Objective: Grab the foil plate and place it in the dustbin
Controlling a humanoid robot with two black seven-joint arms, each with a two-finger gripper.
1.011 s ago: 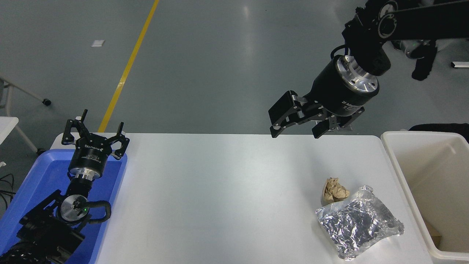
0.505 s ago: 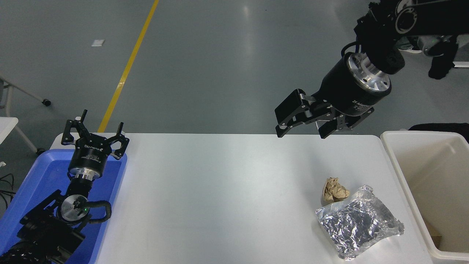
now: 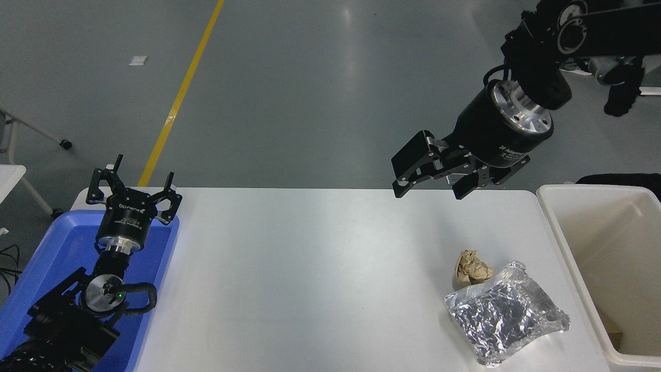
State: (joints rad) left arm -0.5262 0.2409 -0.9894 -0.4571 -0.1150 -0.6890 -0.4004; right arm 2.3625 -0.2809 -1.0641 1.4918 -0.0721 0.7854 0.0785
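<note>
The foil plate (image 3: 506, 313) is a shiny crinkled silver tray lying on the white table (image 3: 310, 279) at the front right. The cream-white dustbin (image 3: 609, 268) stands just right of it, off the table's right edge. My right gripper (image 3: 428, 192) hangs open and empty in the air above the table's far edge, well behind and above the foil plate. My left gripper (image 3: 133, 187) is parked open at the lower left, over the blue tray.
A small crumpled brown paper ball (image 3: 471, 268) lies touching the foil plate's far left corner. A blue plastic tray (image 3: 46, 274) sits at the table's left end under the left arm. Grey floor with a yellow line lies beyond the table.
My right gripper has moved to the right and slightly down, closer to the table's far edge. It stays open. The foil plate, paper ball and left arm have not moved.
</note>
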